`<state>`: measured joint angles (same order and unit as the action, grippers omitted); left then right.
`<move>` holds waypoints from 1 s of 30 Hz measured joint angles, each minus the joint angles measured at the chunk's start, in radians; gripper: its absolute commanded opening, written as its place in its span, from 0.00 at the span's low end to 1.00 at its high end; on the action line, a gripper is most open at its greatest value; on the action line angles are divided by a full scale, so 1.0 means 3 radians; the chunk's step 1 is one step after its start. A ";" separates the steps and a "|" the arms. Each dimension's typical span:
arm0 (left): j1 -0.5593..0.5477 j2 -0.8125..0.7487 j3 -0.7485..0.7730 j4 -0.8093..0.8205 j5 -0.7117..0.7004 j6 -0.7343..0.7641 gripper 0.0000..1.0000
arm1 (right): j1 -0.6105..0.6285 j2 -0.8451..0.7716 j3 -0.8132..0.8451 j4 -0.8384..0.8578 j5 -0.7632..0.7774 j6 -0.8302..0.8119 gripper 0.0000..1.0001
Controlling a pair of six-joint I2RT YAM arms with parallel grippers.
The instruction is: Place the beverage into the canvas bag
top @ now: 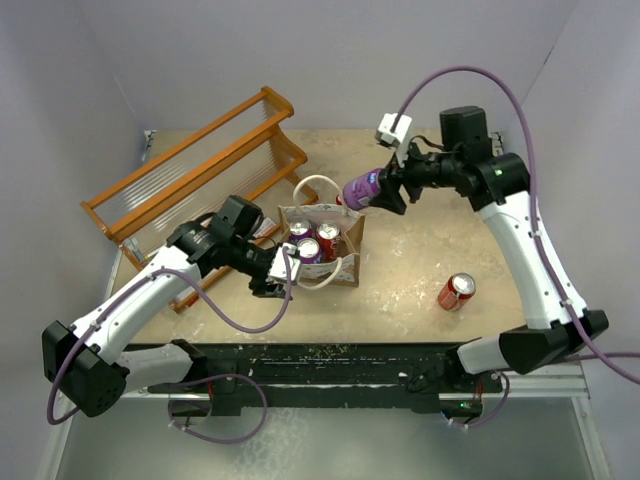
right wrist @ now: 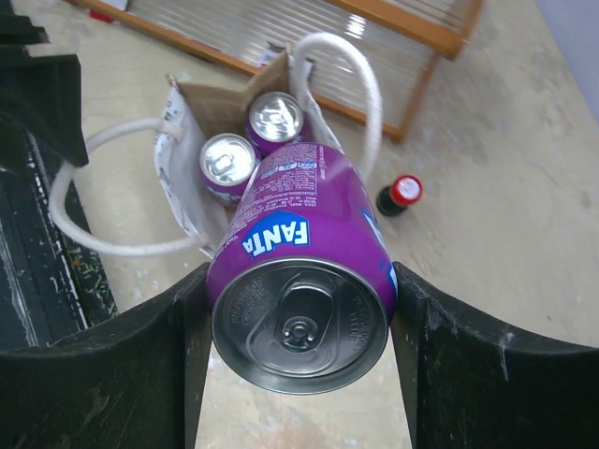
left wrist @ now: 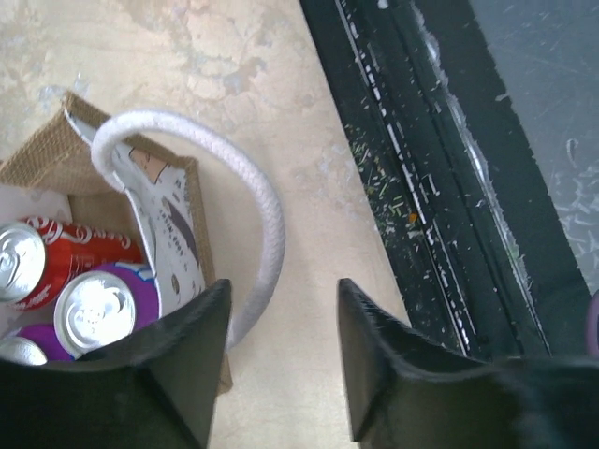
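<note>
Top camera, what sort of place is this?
Likely a robot lab cell: plain white walls enclose a beige table, two arms are bolted at its near edge, with a wooden rack and canvas bag staged.

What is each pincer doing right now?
Left pincer: open, holding nothing.
Right pincer: closed on the purple Fanta can.
</note>
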<state>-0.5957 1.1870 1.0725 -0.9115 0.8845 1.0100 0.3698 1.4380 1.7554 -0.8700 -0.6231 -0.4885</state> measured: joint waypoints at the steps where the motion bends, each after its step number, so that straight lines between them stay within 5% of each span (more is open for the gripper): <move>1: 0.0000 0.0028 0.0009 -0.0005 0.0043 0.0011 0.41 | 0.0070 0.0064 0.0009 0.0013 0.0001 0.0000 0.03; 17: -0.0032 0.0234 -0.0024 -0.0216 0.0028 0.0188 0.03 | 0.0746 0.0444 -0.0242 0.0065 0.0451 0.0039 0.01; 30: -0.0045 0.0239 -0.0121 -0.0248 0.0004 0.0188 0.00 | 0.0746 0.0487 -0.0318 0.0055 0.0853 0.0022 0.00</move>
<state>-0.6090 1.2587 1.0363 -0.9859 0.8856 1.0664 0.5938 1.5841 1.6600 -0.8536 -0.3672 -0.4820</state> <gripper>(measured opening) 0.003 0.691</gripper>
